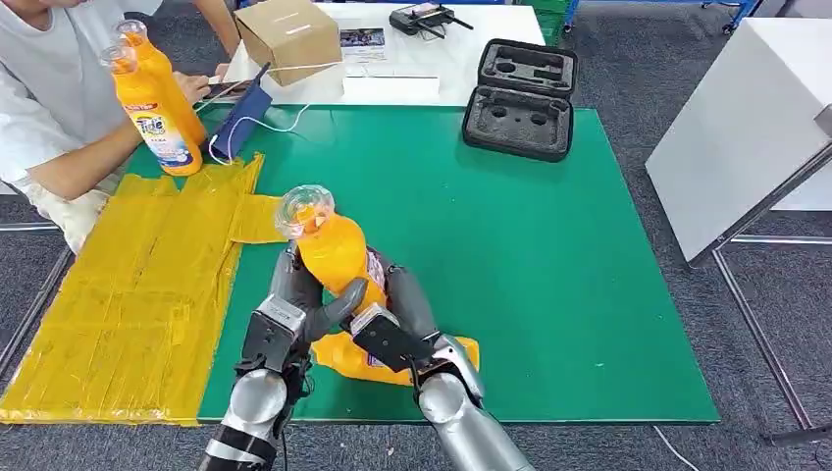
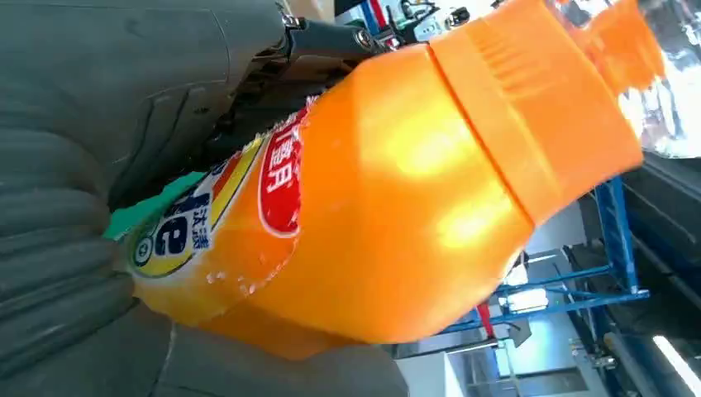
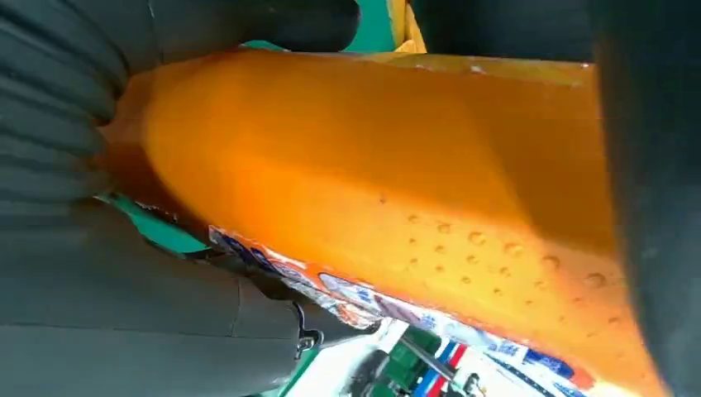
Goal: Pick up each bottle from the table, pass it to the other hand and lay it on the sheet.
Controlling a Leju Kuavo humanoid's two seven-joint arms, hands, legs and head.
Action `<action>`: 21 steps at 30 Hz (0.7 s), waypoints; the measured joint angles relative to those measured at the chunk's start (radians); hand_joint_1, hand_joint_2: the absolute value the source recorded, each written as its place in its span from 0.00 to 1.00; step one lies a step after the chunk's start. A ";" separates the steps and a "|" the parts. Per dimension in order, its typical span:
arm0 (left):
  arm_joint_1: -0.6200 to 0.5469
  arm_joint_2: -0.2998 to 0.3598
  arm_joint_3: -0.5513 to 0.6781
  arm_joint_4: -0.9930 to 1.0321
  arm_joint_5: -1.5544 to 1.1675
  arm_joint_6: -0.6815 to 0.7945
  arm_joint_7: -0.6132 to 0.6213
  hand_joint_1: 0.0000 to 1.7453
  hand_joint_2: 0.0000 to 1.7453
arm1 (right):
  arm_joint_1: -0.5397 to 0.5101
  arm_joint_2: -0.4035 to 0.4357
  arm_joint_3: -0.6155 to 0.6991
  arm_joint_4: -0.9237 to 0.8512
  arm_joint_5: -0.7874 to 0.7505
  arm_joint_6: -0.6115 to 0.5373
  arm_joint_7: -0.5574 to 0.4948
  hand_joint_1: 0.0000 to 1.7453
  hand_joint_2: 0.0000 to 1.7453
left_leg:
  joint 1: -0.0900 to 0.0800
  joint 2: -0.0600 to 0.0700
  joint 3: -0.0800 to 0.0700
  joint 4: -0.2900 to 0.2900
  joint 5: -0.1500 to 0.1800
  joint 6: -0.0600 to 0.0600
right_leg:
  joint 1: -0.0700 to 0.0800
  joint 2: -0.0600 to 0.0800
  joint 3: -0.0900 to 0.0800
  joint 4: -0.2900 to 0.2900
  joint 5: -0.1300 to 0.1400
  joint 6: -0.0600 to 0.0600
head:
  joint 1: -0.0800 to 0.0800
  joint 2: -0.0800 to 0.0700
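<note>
The upright orange bottle (image 1: 336,257) was gripped by fingers of both the left hand (image 1: 294,319) and right hand (image 1: 397,324), the yellow sheet (image 1: 137,314) lying on the left hand's side.

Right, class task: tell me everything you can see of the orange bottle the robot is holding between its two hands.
The orange bottle is glossy plastic with a ribbed orange collar under a clear cap and a label in white, blue, red and yellow. It is held above the green mat, roughly upright, leaning a little. The left hand grips it higher up and the right hand grips its lower body. Small droplets or bubbles speckle its side in the right wrist view.
</note>
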State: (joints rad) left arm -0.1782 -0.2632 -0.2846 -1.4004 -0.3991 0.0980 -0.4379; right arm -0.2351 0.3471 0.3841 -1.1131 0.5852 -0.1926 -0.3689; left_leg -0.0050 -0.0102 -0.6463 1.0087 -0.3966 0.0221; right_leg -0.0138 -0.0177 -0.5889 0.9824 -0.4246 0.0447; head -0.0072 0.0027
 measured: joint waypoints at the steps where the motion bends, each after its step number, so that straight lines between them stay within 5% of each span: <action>1: 0.000 0.000 0.002 0.000 0.002 0.000 0.000 1.00 1.00 | 0.000 0.000 0.002 0.000 0.003 -0.003 0.000 1.00 1.00 | 0.000 0.000 0.000 0.000 0.000 0.000 | 0.000 0.000 0.000 0.000 0.000 0.000 | 0.000 0.000; 18: -0.021 0.000 0.037 0.030 0.012 0.002 0.000 1.00 1.00 | 0.000 -0.003 0.033 -0.009 0.077 -0.049 0.004 0.96 1.00 | 0.000 0.000 0.000 0.000 0.000 0.000 | 0.000 0.000 0.000 0.000 0.000 0.000 | 0.000 0.000; 19: -0.022 0.000 0.038 0.031 0.013 0.004 0.000 1.00 1.00 | 0.000 -0.003 0.033 -0.009 0.078 -0.050 0.005 0.28 1.00 | 0.000 0.000 0.000 0.000 0.000 0.000 | 0.000 0.000 0.000 0.000 0.000 0.000 | 0.000 0.000; 20: -0.023 0.000 0.039 0.032 0.013 0.006 0.000 1.00 1.00 | 0.000 -0.003 0.033 -0.010 0.079 -0.053 0.005 0.00 1.00 | 0.000 0.000 0.000 0.000 0.000 0.000 | 0.000 0.000 0.000 0.000 0.000 0.000 | 0.000 0.000; 21: -0.025 0.000 0.043 0.032 0.013 0.011 0.000 1.00 1.00 | 0.000 -0.003 0.033 -0.010 0.079 -0.059 0.005 0.00 1.00 | 0.000 0.000 0.000 0.000 0.000 0.000 | 0.000 0.000 0.000 0.000 0.000 0.000 | 0.000 0.000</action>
State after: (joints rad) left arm -0.2031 -0.2628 -0.2419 -1.3680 -0.3864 0.1091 -0.4376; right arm -0.2351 0.3445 0.4173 -1.1235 0.6645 -0.2518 -0.3643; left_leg -0.0050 -0.0102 -0.6463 1.0087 -0.3966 0.0221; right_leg -0.0138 -0.0177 -0.5889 0.9824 -0.4246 0.0447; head -0.0076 0.0027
